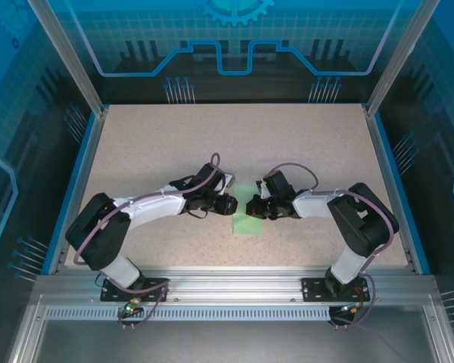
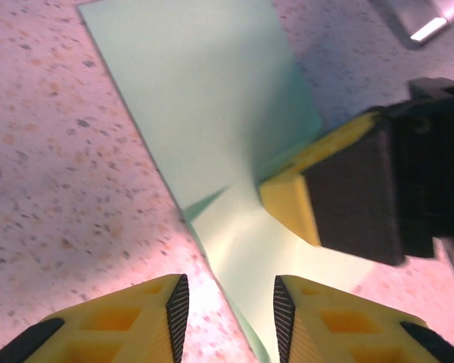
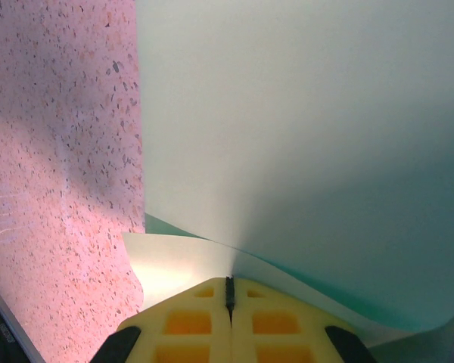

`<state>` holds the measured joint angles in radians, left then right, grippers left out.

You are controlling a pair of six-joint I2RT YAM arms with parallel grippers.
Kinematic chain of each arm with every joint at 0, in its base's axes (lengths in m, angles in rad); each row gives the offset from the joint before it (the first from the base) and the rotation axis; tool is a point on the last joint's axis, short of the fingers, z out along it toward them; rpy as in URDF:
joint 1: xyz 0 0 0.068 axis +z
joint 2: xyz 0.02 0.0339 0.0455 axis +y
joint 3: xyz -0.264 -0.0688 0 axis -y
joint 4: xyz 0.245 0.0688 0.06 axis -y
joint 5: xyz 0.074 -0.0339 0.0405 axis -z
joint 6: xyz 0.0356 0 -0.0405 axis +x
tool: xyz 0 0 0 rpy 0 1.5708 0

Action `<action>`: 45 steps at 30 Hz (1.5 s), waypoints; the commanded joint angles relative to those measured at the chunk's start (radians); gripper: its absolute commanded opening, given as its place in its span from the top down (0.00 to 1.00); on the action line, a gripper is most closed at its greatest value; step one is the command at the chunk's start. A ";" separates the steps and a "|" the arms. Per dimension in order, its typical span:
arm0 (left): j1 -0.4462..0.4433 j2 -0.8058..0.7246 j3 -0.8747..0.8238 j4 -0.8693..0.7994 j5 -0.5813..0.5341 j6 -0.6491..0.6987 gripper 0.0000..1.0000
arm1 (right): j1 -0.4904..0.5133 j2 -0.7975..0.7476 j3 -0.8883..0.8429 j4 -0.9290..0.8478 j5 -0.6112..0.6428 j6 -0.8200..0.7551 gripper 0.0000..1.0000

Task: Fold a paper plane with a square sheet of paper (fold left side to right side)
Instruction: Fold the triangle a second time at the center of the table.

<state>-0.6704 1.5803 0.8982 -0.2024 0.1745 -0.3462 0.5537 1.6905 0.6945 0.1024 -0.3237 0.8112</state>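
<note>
Speckled table (image 1: 303,144) at centre, and the square sheet of paper (image 1: 246,221) lies between both arms. Right gripper (image 3: 228,291) pinches a lifted edge tight, curling it over the flat part (likely to carry the fold across). Left gripper (image 2: 231,302) hangs just beside, jaws apart, seemingly ready to pin the crease.

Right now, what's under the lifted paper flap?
The right gripper pinches the square sheet of paper; under its raised flap, a lower paper layer shows on the speckled table. Deeper beneath is covered.

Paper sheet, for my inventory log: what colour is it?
The paper is plain pale mint green, clearest in the right wrist view.
</note>
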 commanded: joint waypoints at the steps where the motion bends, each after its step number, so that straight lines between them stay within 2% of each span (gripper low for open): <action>1: 0.001 -0.023 -0.042 0.011 0.176 -0.045 0.63 | -0.003 0.023 -0.029 -0.076 0.033 -0.010 0.98; 7: -0.001 0.014 -0.094 0.121 0.375 -0.106 0.67 | -0.003 0.028 -0.025 -0.078 0.031 -0.014 0.98; 15: -0.004 0.117 -0.088 0.200 0.473 -0.128 0.68 | 0.003 0.038 -0.017 -0.086 0.029 -0.016 0.98; 26: -0.005 0.172 -0.082 0.167 0.372 -0.106 0.71 | 0.006 0.034 -0.010 -0.103 0.033 -0.024 0.98; 39: -0.005 0.196 -0.084 0.109 0.343 -0.087 0.71 | 0.006 0.035 0.001 -0.119 0.031 -0.034 0.98; 45: -0.006 0.198 -0.105 0.105 0.331 -0.088 0.77 | 0.004 -0.029 -0.016 -0.033 -0.006 -0.046 1.00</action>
<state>-0.6716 1.7554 0.8085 -0.0547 0.5274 -0.4618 0.5556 1.6852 0.6998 0.0906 -0.3248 0.7914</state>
